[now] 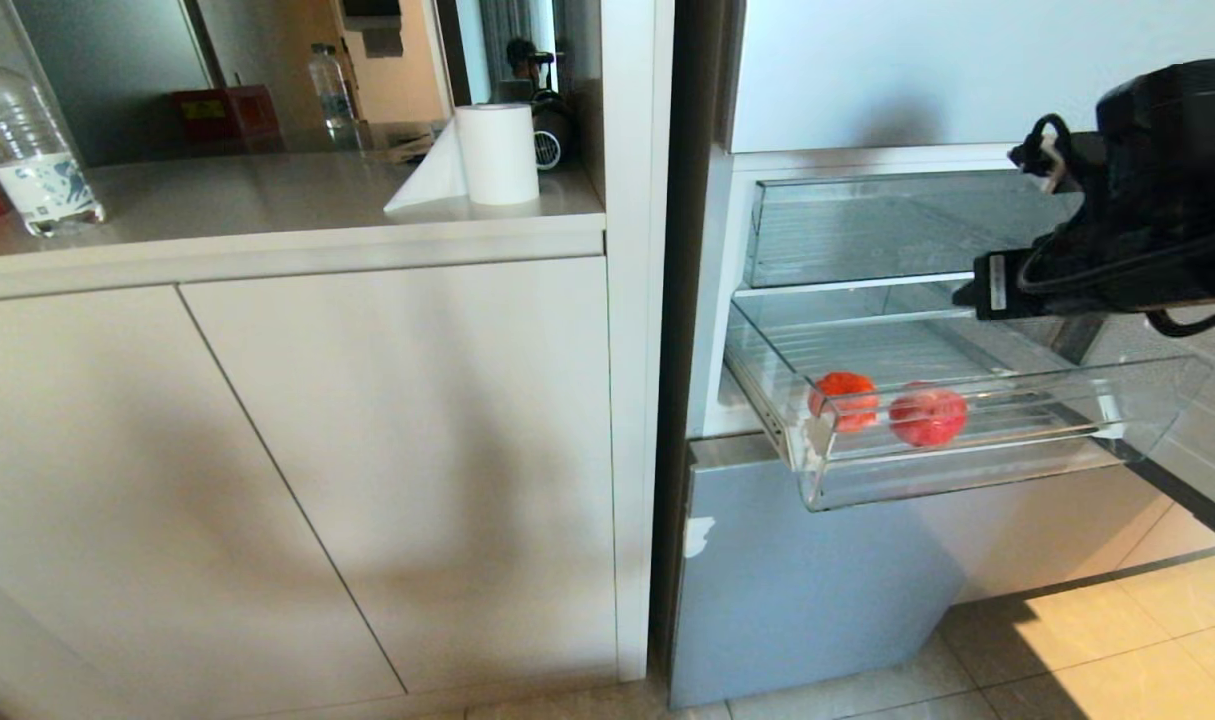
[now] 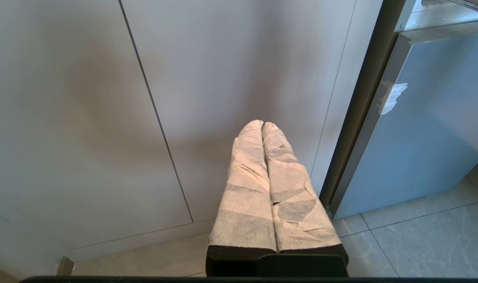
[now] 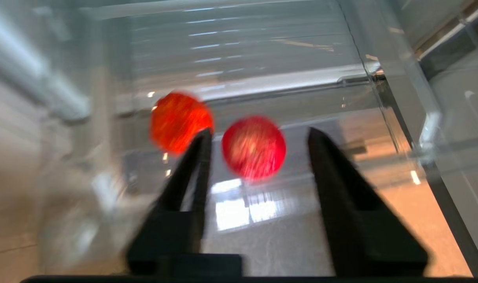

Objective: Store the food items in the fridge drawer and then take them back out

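Note:
The clear fridge drawer [image 1: 967,470] is pulled out of the open fridge. Two round food items lie on its ribbed floor, an orange-red one [image 1: 844,400] and a red one [image 1: 928,414] beside it. My right arm [image 1: 1157,190] reaches in over the drawer from the right. In the right wrist view my right gripper [image 3: 258,131] is open and empty above the drawer floor [image 3: 286,220]. The red ball [image 3: 253,147] lies just past the gap between the fingers, and the orange-red ball [image 3: 178,120] sits beyond one fingertip. My left gripper [image 2: 262,125] hangs shut and empty, low before the cabinet.
A shallower clear tray [image 1: 867,225] sits above the drawer. A pale blue fridge panel [image 1: 797,580] is below it. White cabinet doors [image 1: 367,450] fill the left, with a paper roll [image 1: 497,150] and a water bottle [image 1: 27,140] on the counter. Tiled floor [image 1: 1117,640] lies at the lower right.

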